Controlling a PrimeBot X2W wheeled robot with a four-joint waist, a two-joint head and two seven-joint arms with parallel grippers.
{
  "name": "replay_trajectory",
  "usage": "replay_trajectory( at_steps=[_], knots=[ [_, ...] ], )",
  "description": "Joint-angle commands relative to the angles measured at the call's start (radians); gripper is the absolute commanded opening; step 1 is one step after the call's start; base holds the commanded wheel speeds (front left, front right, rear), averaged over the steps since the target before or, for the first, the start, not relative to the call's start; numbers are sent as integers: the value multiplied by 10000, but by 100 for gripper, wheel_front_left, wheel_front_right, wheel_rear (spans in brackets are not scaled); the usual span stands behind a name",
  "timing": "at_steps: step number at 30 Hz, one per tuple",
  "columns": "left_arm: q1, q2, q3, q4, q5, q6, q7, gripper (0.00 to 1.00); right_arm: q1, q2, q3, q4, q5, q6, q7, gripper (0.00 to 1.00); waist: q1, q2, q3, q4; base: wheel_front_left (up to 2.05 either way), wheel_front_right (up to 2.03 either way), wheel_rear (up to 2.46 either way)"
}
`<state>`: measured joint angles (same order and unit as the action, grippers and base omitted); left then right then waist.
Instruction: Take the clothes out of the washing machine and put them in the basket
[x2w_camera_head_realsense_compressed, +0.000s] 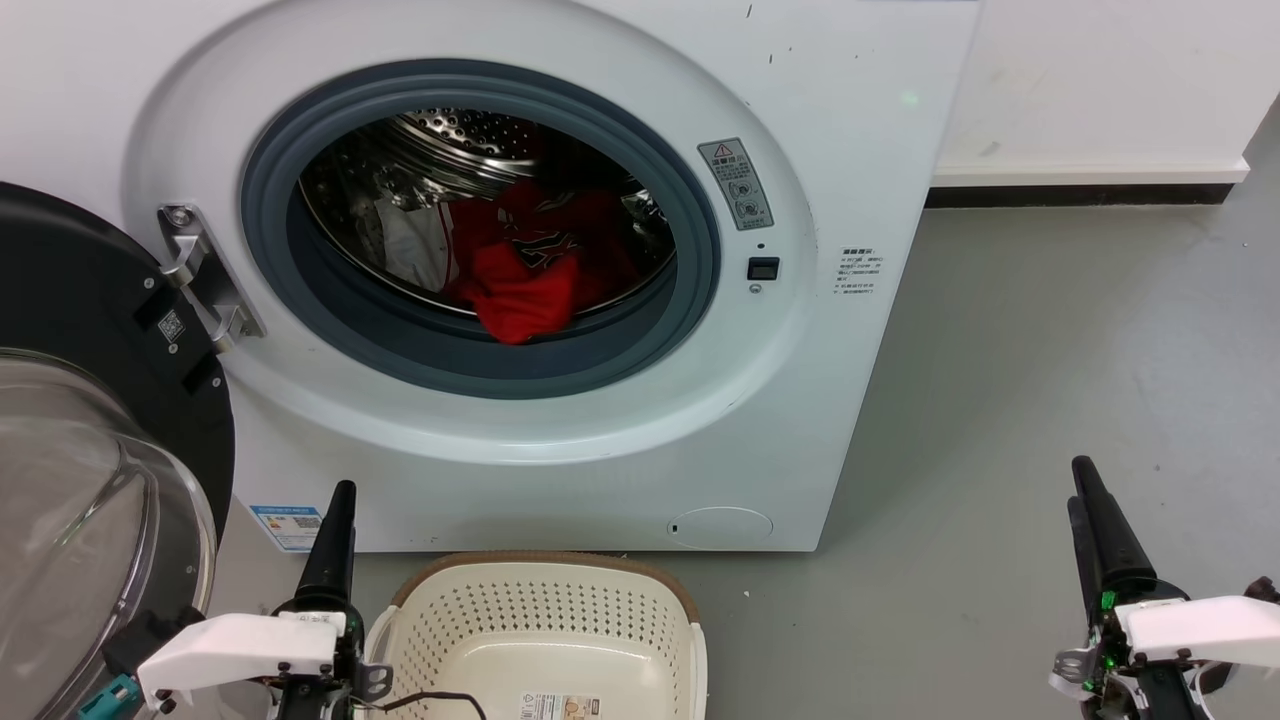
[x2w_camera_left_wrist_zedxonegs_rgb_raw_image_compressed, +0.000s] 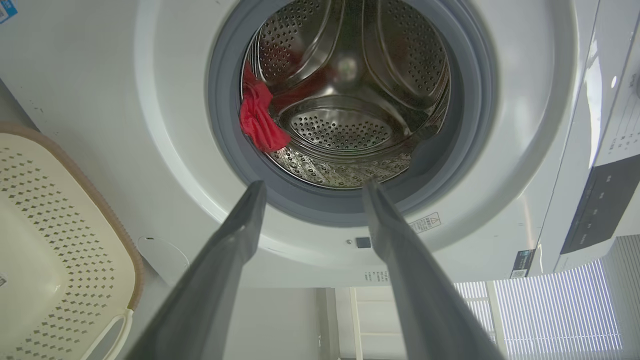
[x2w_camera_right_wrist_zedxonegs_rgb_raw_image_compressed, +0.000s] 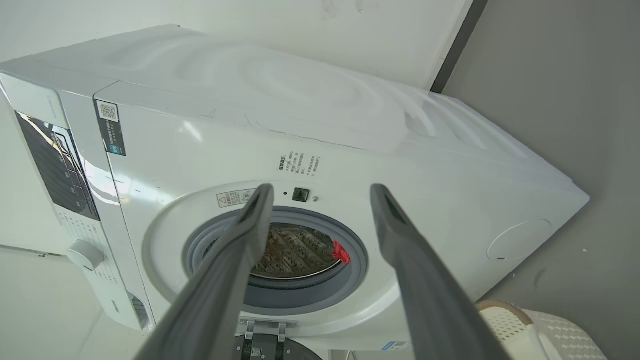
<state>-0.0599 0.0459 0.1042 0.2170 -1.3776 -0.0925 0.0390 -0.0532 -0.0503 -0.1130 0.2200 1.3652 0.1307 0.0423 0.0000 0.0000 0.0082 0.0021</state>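
— Red jersey cloth (x2w_camera_head_realsense_compressed: 520, 280) lies heaped at the front lip of the steel drum (x2w_camera_head_realsense_compressed: 450, 130) in the large white washing machine (x2w_camera_head_realsense_compressed: 800, 400). Why's the cream perforated plastic basket (x2w_camera_head_realsense_compressed: 540, 620) there?
— It's on the floor (x2w_camera_head_realsense_compressed: 1000, 400) just below the porthole (x2w_camera_head_realsense_compressed: 480, 360), so your carry is short. Your left fingers (x2w_camera_left_wrist_zedxonegs_rgb_raw_image_compressed: 240, 220) and right fingers (x2w_camera_right_wrist_zedxonegs_rgb_raw_image_compressed: 247, 222) are spread, holding nothing, well short of the drum.
— Anything you can't read?
— How many garments there are. A white piece (x2w_camera_head_realsense_compressed: 410, 240) is half-buried, and the basket's near end is cut off.

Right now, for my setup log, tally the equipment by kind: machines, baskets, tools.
Washing machine: 1
Basket: 1
Tools: 2, the left tool and the right tool, both open and holding nothing
Total: 4
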Motion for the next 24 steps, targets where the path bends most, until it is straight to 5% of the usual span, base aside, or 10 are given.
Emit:
replay_trajectory(
  at_steps=[1, 24],
  knots=[
    [-59, 24, -38, -320, 520, 94, -126, 100, -27, -13, 36, -365, -581, 0, -131, 100, 0, 0, 7, 0, 0, 0, 0],
    [259, 33, -764, -1042, 4973, 922, -1024, 100, 473, -11, 557, -1600, -5731, 0, -1038, 100, 0, 0, 41, 9, 0, 0, 0]
  ],
)
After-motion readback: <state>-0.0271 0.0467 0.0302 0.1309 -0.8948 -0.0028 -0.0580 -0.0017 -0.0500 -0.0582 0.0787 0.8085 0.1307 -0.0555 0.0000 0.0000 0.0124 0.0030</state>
